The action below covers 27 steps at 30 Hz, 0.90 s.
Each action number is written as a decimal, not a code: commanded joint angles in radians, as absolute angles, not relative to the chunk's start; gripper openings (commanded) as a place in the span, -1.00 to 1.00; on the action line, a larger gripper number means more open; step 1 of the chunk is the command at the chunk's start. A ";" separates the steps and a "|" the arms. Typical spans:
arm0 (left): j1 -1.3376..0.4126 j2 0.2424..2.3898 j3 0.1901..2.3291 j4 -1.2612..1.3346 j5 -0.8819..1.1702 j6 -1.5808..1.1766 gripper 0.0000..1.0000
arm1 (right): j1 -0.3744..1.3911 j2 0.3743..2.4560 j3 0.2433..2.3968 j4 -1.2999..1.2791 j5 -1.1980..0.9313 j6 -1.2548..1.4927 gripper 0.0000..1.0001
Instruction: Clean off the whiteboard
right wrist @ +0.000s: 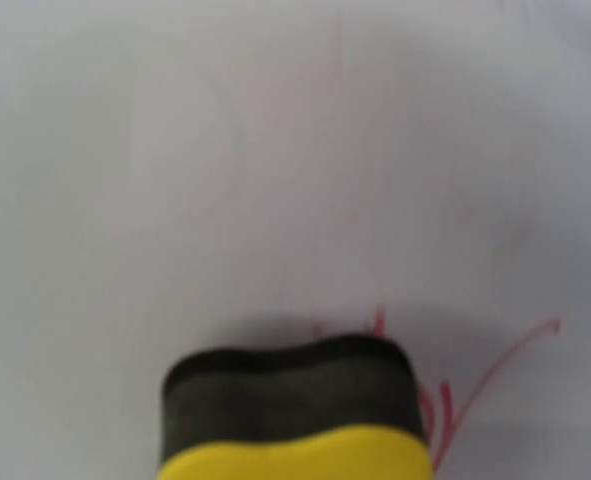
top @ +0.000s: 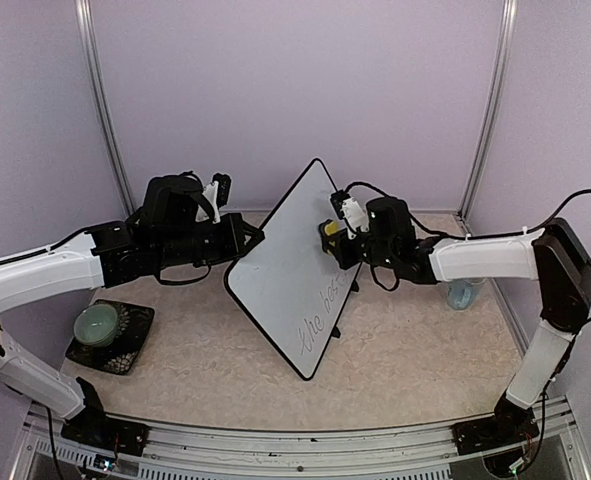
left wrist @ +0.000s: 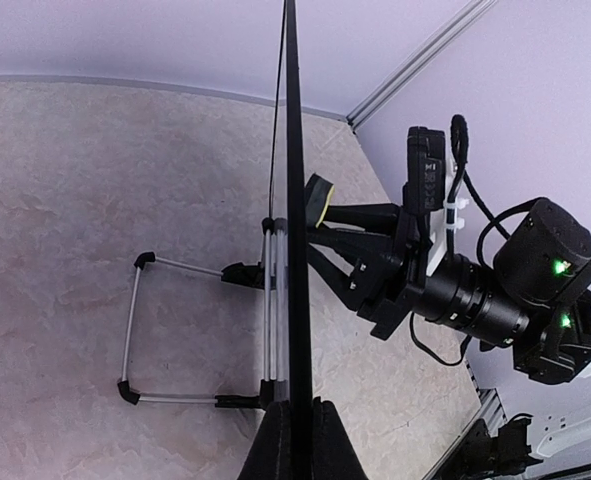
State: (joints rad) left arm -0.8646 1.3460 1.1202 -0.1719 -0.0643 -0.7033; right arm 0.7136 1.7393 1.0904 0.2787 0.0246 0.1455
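**Position.** The whiteboard [top: 285,260] stands on edge at the centre of the counter [top: 405,360]. It is propped on a wire stand [left wrist: 135,330] and its writing face is turned toward 6 o'clock. In the left wrist view it shows edge-on as a thin black frame line.

**Left tool** [top: 247,240]: closed on the board's frame at the 9 o'clock edge, steadying it. The left wrist view shows the dark fingers [left wrist: 275,450] pinched either side of the frame.

**Right tool** [top: 333,238]: closed on a yellow eraser [top: 327,230]. The eraser's dark felt side is pressed to, or just off, the face near the 3 o'clock edge. Which of the two cannot be told.

**Surface.** Handwriting [top: 320,315] runs along the lower part of the face toward 5 o'clock and is not yet wiped. Red strokes [right wrist: 455,400] show just beside the eraser at its 3 o'clock side.

**Handling, as judged.** The board looks light, thin and stiff, with a slick face. On so slight a stand it would likely slide or tip under sideways pressure. The frame edge is the sound place to hold, as the face offers no purchase and smears. Wiping pressure should be met by the grip on the opposite edge.

**Other items.** A pale bowl [top: 100,325] sits on a dark mat at 8 o'clock, well apart from the board.
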 commanded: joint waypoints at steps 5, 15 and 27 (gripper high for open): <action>-0.892 1.321 1.103 -0.160 0.053 -0.678 -1.00 | 0.747 1.786 1.310 0.186 0.018 0.120 -1.00; -0.888 1.316 1.092 -0.155 0.055 -0.676 -1.00 | 0.727 1.807 1.268 0.175 0.077 0.145 -1.00; -0.882 1.306 1.080 -0.149 0.062 -0.678 -1.00 | 0.714 1.801 1.066 0.258 0.074 0.181 -1.00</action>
State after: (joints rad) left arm -0.8635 1.3331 1.0981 -0.1570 -0.0650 -0.7067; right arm 0.7059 1.7748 1.1049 0.2687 0.1139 0.1581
